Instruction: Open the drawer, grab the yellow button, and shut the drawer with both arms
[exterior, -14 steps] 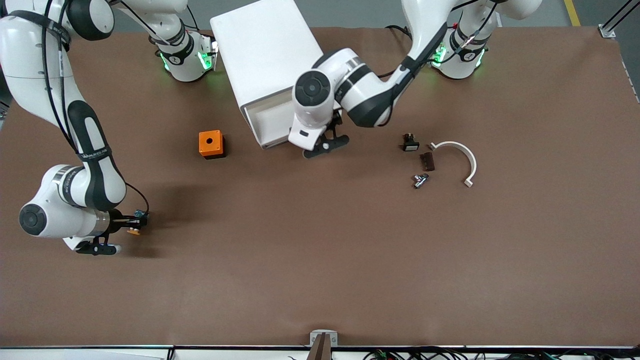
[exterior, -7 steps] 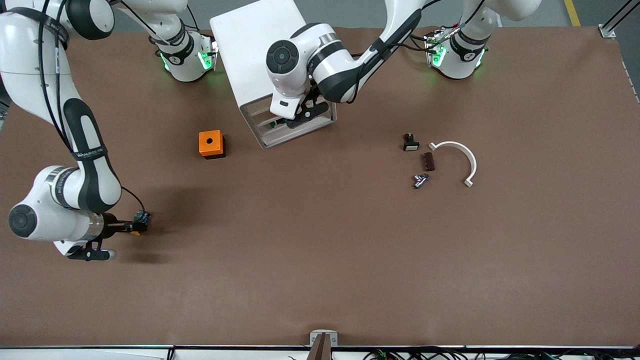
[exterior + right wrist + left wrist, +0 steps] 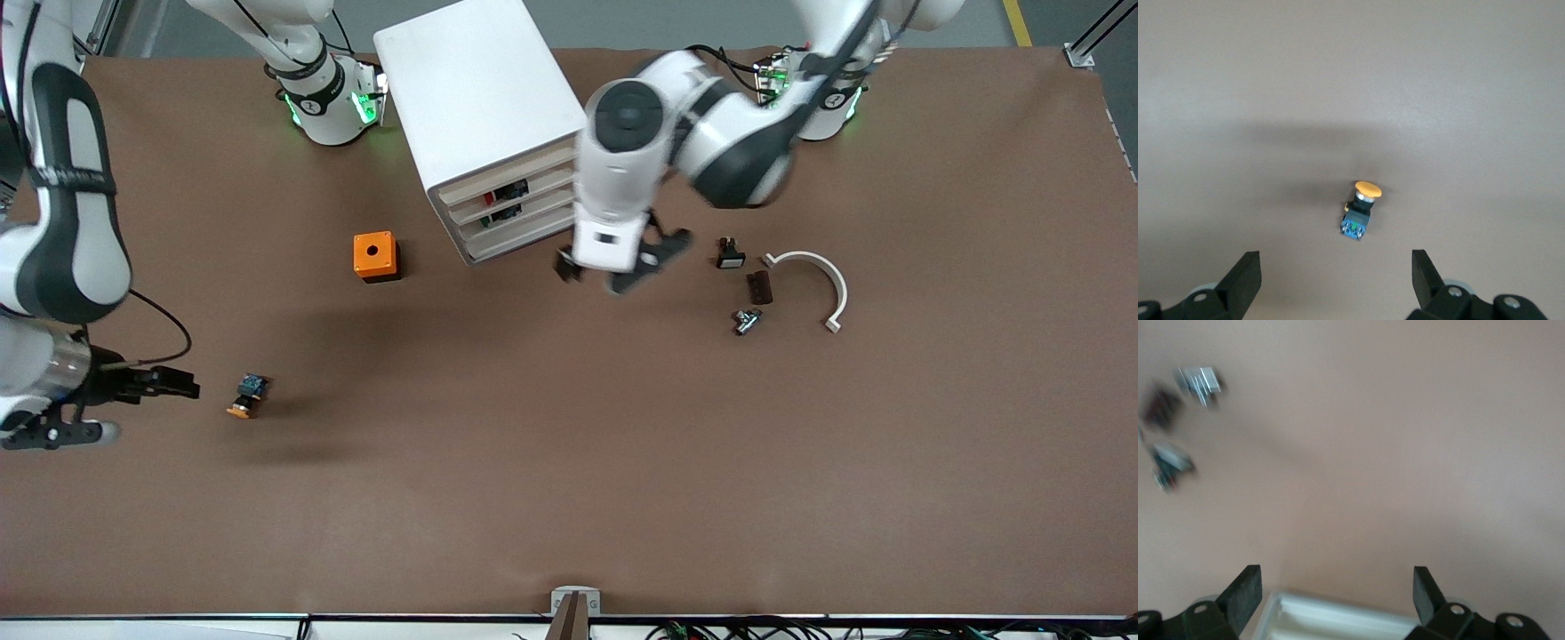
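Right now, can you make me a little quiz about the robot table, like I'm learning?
1. True or false: the button is held in the right gripper.
2. Which lies nearer the front camera: A) the button, B) the orange cube?
3. Fill in: the drawer at the top of the cabinet is ____ (open or shut).

Key
1. False: it lies on the table, apart from the open fingers.
2. A.
3. Shut; the left gripper, open, hangs over the table beside the cabinet.

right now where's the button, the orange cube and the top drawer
button (image 3: 246, 396), front view, on its black body
orange cube (image 3: 374, 255), front view, on its top face beside the hole
top drawer (image 3: 520, 171), front view, on its sloped front lip
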Motion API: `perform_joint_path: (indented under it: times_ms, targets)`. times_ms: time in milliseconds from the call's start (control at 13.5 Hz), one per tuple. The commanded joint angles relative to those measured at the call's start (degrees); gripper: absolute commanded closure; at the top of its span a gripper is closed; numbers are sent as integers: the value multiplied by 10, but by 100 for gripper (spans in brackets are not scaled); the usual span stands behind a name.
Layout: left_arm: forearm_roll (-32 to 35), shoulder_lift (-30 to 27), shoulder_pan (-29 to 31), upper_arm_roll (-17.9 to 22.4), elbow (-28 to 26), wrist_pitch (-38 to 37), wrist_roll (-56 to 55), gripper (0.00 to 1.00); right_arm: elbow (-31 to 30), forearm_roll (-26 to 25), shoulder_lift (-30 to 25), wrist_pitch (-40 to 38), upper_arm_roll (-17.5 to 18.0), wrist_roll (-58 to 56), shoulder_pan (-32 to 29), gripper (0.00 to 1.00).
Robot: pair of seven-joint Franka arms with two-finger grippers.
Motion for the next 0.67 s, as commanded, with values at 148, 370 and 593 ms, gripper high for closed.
perform_joint_path:
  times_ms: [148,370,593]
  targets:
    - [13,-86,149,-7,-17,-55,183,0,-26,3,-99,-72,5,-1,-3,0]
    - [4,-132,219,-7,-14,-102,306,0,-35,-3,-156,-117,6,72,4,0]
    - [4,-162,265,-7,-10,-160,414,0,-36,-12,-195,-153,6,104,26,0]
